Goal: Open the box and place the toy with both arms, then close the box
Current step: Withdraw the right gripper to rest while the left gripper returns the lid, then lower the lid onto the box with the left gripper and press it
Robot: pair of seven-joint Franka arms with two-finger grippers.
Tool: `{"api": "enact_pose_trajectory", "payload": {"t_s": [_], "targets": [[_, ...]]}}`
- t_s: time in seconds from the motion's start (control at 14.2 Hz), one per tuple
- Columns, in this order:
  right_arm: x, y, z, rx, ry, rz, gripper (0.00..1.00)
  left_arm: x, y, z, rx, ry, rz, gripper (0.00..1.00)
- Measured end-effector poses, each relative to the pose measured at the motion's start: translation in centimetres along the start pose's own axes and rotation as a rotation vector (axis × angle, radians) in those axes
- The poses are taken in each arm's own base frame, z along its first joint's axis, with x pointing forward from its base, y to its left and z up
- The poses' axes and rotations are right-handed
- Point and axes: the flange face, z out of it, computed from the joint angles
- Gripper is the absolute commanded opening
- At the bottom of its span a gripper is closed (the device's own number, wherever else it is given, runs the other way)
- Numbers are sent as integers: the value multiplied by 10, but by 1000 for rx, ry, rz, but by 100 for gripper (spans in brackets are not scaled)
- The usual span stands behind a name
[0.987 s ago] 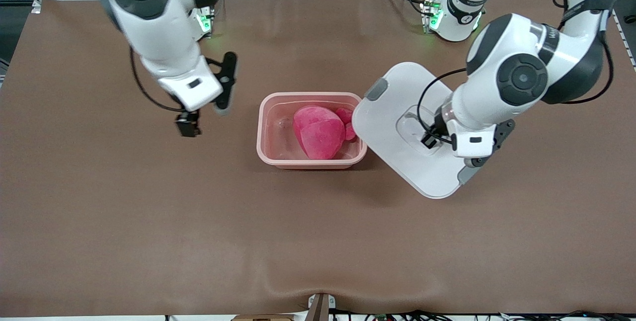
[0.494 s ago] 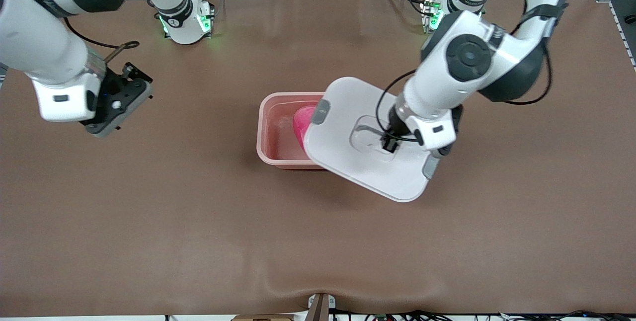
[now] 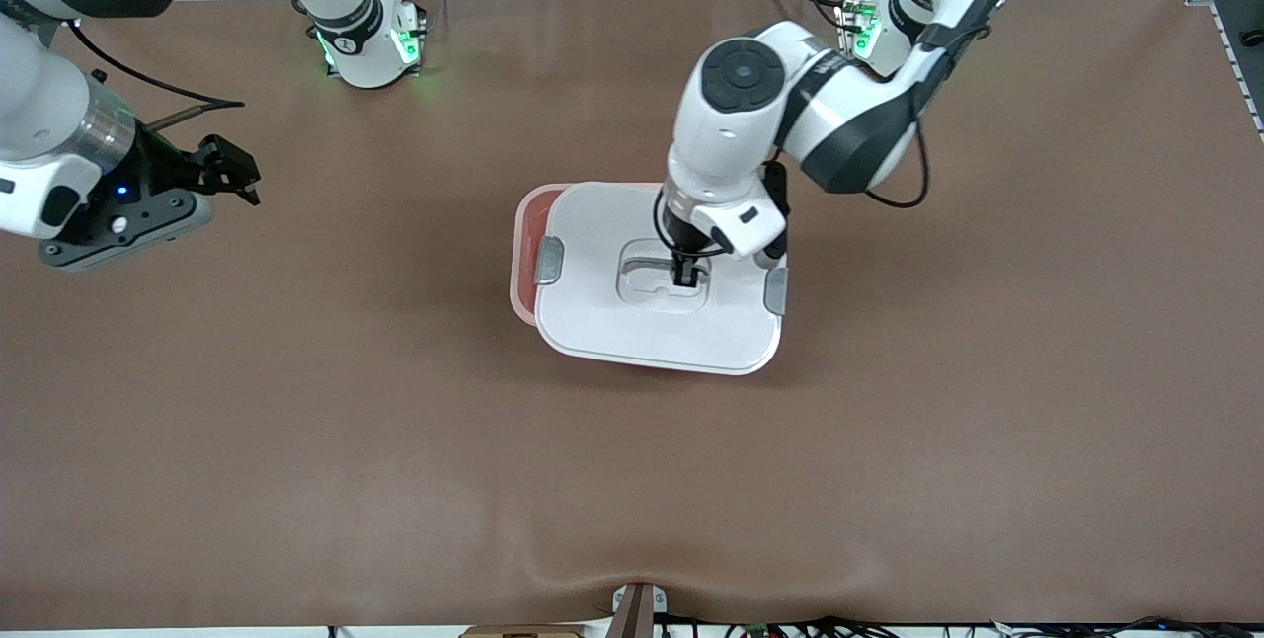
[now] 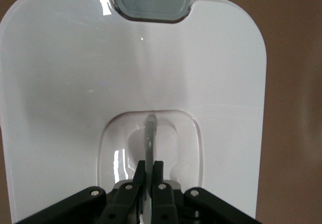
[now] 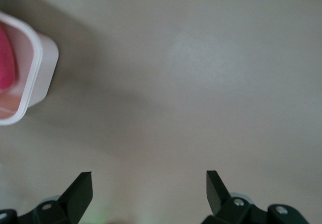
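The pale pink box (image 3: pixel 522 258) stands at mid-table, mostly covered by its white lid (image 3: pixel 612 327). The lid sits shifted toward the left arm's end, so only the box rim at the right arm's end shows. My left gripper (image 3: pixel 683 274) is shut on the lid's recessed clear handle (image 4: pixel 150 133), which shows in the left wrist view between my fingertips (image 4: pixel 149 166). A grey clip (image 4: pixel 151 2) marks the lid's edge (image 4: pixel 75 83). My right gripper (image 3: pixel 233 171) is open and empty over bare table at its own end. In the right wrist view (image 5: pixel 149 183) a box corner (image 5: pixel 39 70) and a sliver of the hot-pink toy (image 5: pixel 5 58) show.
The two arm bases (image 3: pixel 367 40) (image 3: pixel 879 26) with green lights stand at the table's back edge. The brown table mat (image 3: pixel 632 480) spreads wide around the box. A small bracket (image 3: pixel 637 608) sits at the front edge.
My left arm has carried the lid from beside the box to over it, hiding the toy. My right arm has drawn away toward its own end of the table.
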Motion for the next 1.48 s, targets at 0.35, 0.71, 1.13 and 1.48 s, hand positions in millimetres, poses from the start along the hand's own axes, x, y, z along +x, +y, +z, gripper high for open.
{"api": "enact_pose_trajectory", "payload": {"t_s": [0.35, 0.71, 1.13, 1.48], "targets": [[-10, 23, -12, 29, 54, 254, 100, -37, -26, 41, -36, 63, -25, 0], [-34, 62, -11, 41, 66, 482, 100, -55, -41, 46, -39, 64, -51, 0], [-55, 104, -3, 43, 78, 467, 100, -66, -54, 51, -30, 70, -42, 0], [-64, 125, -12, 33, 111, 430, 100, -67, -63, 61, -15, 85, -44, 0]]}}
